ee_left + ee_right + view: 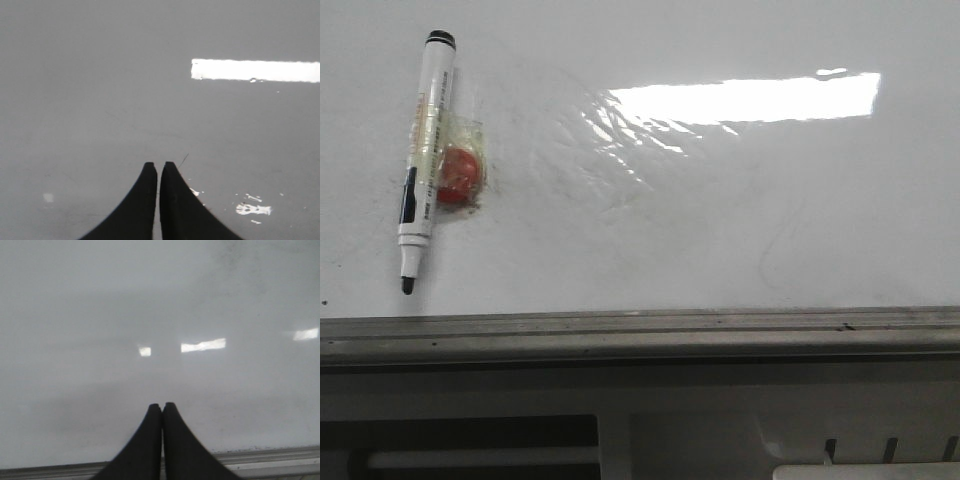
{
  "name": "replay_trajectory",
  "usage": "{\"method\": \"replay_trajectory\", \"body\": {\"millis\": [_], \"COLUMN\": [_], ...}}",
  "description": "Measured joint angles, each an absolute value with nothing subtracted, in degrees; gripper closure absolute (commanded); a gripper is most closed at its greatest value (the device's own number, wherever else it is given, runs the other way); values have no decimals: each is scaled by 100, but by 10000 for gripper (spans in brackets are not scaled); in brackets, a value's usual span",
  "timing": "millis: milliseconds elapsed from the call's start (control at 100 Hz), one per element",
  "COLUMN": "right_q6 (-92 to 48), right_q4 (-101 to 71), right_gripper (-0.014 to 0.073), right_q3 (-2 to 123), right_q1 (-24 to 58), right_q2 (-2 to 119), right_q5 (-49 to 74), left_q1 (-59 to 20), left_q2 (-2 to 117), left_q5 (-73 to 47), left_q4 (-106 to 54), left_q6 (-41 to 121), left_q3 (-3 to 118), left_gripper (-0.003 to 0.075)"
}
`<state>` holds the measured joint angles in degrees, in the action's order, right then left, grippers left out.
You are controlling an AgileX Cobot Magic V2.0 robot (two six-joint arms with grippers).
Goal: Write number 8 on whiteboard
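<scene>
Looking forward over the whiteboard (720, 200), you see a wide bare stretch to the right of the marker (424, 160), broken only by a bright glare band (750, 98) and faint grey smudges. Its grey metal rail (640, 335) runs along the near edge. The marker lies uncapped at the far left, tip toward the rail, with a red blob under clear tape (458, 172) touching its right side. You find no drawn 8 anywhere on the board. Your left tool (158, 167) is clenched on nothing, its tips nearly touching, above plain board. Your right tool (162, 407) is likewise clenched and empty, near the rail (260, 457).
</scene>
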<state>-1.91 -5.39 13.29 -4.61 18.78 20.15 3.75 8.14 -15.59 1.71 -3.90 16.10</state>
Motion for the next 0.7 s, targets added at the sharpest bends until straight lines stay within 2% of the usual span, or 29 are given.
{"method": "replay_trajectory", "body": {"millis": [120, 170, 220, 700], "right_q6": [-191, -191, -191, -191], "right_q4": [-552, -552, -556, -556], "right_gripper": [657, 657, 657, 657], "right_q3": [1329, 1329, 1329, 1329], "right_q1": [-374, -374, -374, -374], "right_q2": [1938, 1938, 1938, 1938], "right_q5": [1979, 1979, 1979, 1635], "left_q1": [375, 375, 375, 196], "left_q2": [984, 1053, 1101, 1914], "left_q5": [-1542, -1474, -1312, 535], "left_q4": [242, 242, 242, 144], "left_q6": [-190, -168, -157, -157], "left_q3": [1638, 1638, 1638, 1467], "left_gripper": [397, 316, 276, 282]}}
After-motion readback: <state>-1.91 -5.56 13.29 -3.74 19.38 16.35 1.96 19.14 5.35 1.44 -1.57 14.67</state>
